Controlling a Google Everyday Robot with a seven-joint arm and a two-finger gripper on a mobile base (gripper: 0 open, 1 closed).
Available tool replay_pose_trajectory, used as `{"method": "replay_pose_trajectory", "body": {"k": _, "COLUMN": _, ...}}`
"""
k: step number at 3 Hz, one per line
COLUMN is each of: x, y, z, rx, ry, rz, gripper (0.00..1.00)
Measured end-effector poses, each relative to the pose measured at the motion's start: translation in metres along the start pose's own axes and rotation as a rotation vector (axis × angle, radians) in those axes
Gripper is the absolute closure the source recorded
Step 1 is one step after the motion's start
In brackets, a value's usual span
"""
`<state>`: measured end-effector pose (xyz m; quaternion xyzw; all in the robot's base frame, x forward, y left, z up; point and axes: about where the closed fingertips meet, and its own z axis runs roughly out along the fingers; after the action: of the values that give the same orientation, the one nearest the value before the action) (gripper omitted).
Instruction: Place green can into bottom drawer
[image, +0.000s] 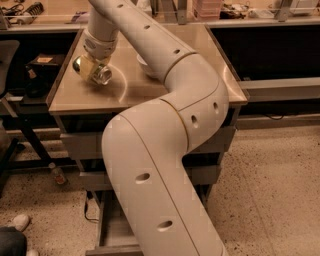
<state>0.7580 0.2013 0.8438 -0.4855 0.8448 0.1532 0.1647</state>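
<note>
The tool (94, 71) clasps the green can (80, 65) (tilted) above the counter's (125, 94) left side.

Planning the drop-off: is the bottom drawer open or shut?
Open: bottom drawer pulled out, its floor showing. The gripper is up at the cabinet top.

The gripper (91, 67) sits right at the green can (101, 74), over the surface's (70, 97) left part. The bottom drawer (114, 231) stands open below.

One claw (92, 68) over the counter (150, 97), one green can (100, 75), one bowl (142, 64), three drawers (75, 145)
</note>
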Motion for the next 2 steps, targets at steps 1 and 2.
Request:
{"method": "replay_pose_trajectory", "body": {"k": 1, "x": 0.007, "y": 0.005, "z": -0.011, "rx": 0.01, "ry": 0.006, "rz": 0.008, "gripper": 1.0}}
{"method": "replay_pose_trajectory", "body": {"k": 2, "x": 0.019, "y": 0.017, "z": -0.025, "rx": 0.015, "ry": 0.014, "rz": 0.026, "gripper": 1.0}}
